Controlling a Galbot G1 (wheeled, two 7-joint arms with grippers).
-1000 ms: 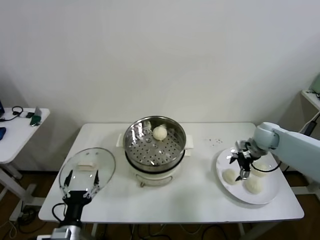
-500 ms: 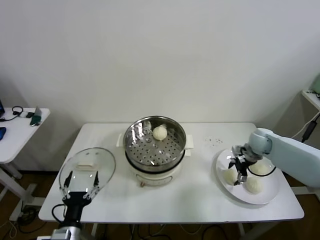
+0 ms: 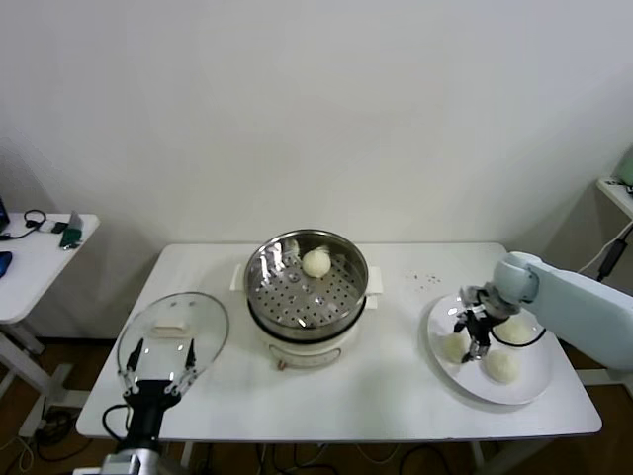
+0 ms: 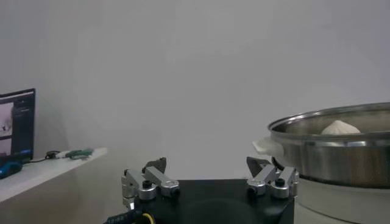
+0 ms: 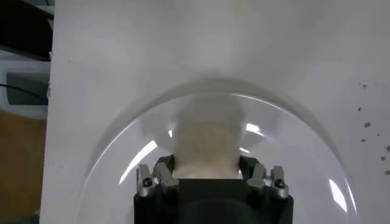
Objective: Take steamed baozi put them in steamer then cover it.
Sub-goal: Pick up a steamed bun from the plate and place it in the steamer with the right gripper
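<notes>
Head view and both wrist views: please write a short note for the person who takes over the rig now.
Right hand: shut on a small round cream-white bun, low over the flat white plate at the table's right side.
Left hand: open, parked at the table's front left edge, holding nothing.
Round shiny steel steamer: mid-table, uncovered, one bun inside.
Plate: three buns, counting the gripped one.
Round clear glass lid: flat on the table, left of the steamer.
Done: one bun loaded.
Left: lift this bun into the steamer, move the other two, then cover it.
</notes>
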